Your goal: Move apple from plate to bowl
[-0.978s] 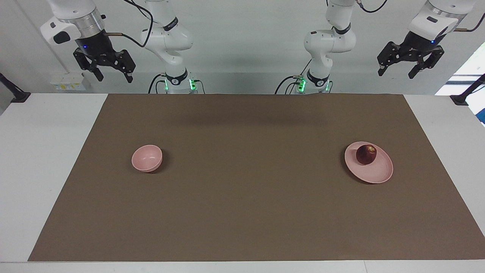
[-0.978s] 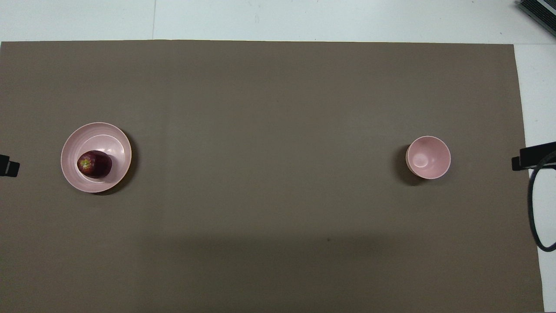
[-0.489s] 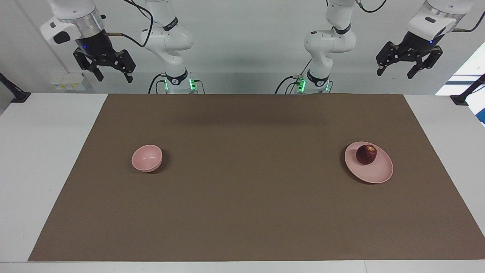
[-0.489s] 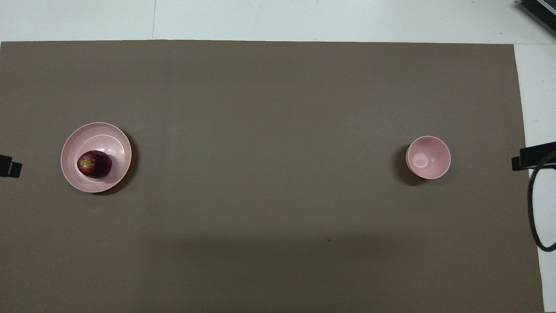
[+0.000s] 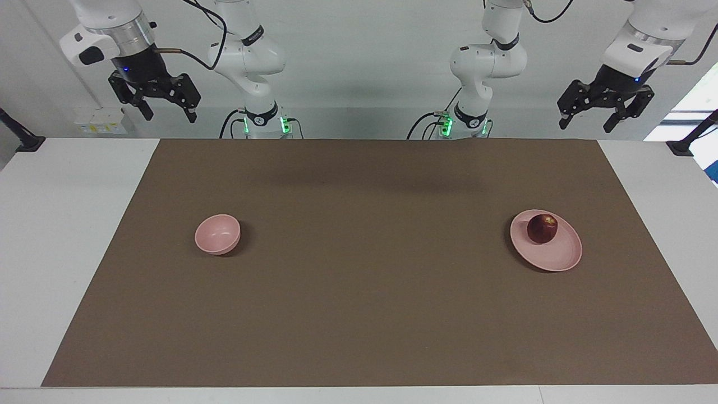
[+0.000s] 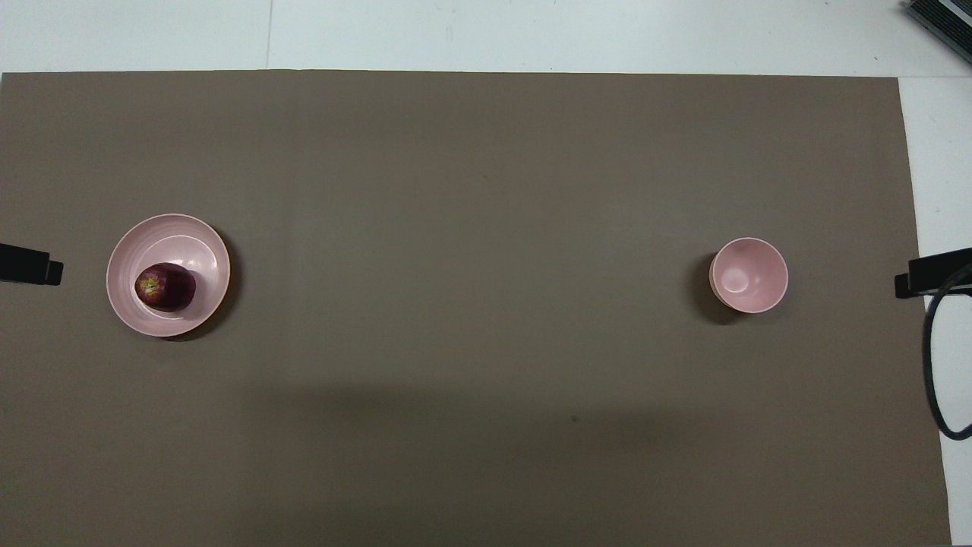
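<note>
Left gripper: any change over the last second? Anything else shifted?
The left gripper, open and empty, has drifted a little toward the pale pink flat plate; its dark tip reaches further into the overhead view. It holds nothing. The right gripper waits raised and open. The dark red glossy apple sits unmoved on the plate; the small deep pink bowl has not moved.

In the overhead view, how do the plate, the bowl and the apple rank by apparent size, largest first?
1. plate
2. bowl
3. apple, lying on the plate
</note>
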You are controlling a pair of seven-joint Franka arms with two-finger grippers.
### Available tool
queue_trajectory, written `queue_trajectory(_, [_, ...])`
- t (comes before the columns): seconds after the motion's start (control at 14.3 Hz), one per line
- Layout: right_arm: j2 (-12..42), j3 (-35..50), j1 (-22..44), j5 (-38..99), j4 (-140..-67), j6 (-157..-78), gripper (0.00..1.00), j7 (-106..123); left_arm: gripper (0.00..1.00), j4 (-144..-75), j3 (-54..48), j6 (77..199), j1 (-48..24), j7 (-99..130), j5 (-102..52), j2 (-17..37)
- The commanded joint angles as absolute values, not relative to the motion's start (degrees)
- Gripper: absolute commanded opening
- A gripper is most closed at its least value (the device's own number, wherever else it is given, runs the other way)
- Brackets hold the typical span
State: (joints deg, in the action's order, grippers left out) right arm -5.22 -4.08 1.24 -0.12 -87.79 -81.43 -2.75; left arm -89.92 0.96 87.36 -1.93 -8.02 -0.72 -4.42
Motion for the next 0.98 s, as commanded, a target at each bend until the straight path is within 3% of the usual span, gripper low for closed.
queue_trajectory(0.0, [-5.27, -3.60, 0.62, -0.26, -87.45, -81.21, 1.00, -2.90, 1.00, -99.12, 0.62, 96.30, -1.23, -9.05, -0.44, -6.59])
queue_trajectory(0.49, [-5.27, -3.60, 0.62, -0.26, -87.45, -81.21, 1.00, -2.90, 1.00, -116.69, 1.14, 115.89, 0.16, -18.53, -0.44, -5.72])
queue_trajectory(0.91, [-5.27, -3.69, 0.62, -0.26, -87.45, -81.21, 1.00, -2.90, 1.00, -125.23, 1.14, 128.38, 1.41, -18.98, -0.44, -2.47])
